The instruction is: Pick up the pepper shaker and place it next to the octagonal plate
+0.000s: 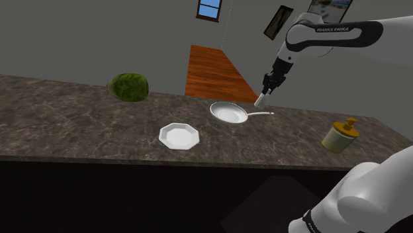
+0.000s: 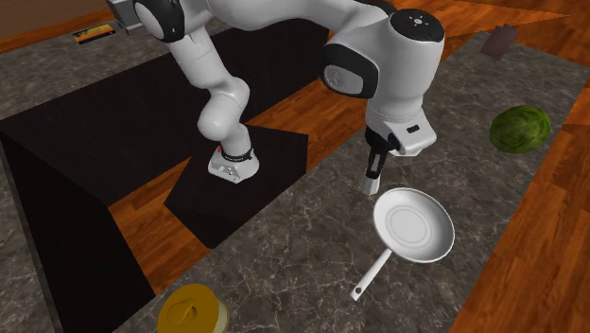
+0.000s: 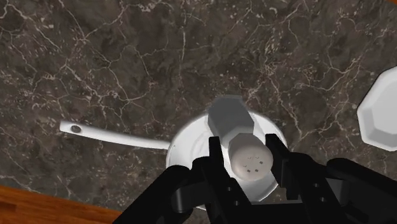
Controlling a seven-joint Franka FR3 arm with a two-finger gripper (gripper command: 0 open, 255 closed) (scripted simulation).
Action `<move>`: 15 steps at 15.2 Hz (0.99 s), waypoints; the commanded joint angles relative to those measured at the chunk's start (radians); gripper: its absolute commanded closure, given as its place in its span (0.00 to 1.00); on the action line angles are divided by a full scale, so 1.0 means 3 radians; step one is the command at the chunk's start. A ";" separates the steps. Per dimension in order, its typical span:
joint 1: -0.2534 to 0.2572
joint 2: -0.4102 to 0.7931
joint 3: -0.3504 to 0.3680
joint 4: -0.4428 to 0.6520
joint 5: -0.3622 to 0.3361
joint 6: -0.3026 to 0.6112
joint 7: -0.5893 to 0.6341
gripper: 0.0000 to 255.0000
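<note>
**Shoulder view:** white pepper shaker, clasped in the gripper over a frying pan. The octagonal plate is set well apart on the worktop.

**Second exterior view:** the shaker is seen beside the pan's rim.

**Wrist view:** the fingers are pressed against the holed cap end, with the faceted body beyond them.

**Handling:** judged light, rigid and smooth. The flat facets are best gripped.

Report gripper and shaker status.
Gripper shut on pepper shaker, above the frying pan. Octagonal plate beside pan. Path to it looks clear.
</note>
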 commanded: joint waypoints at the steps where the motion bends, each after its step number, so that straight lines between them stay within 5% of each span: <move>1: 0.0066 0.0029 0.0099 0.0008 0.0020 0.0025 0.0160 1.00; 15: 0.0507 0.0778 0.0629 0.0798 0.0172 0.0011 0.1075 1.00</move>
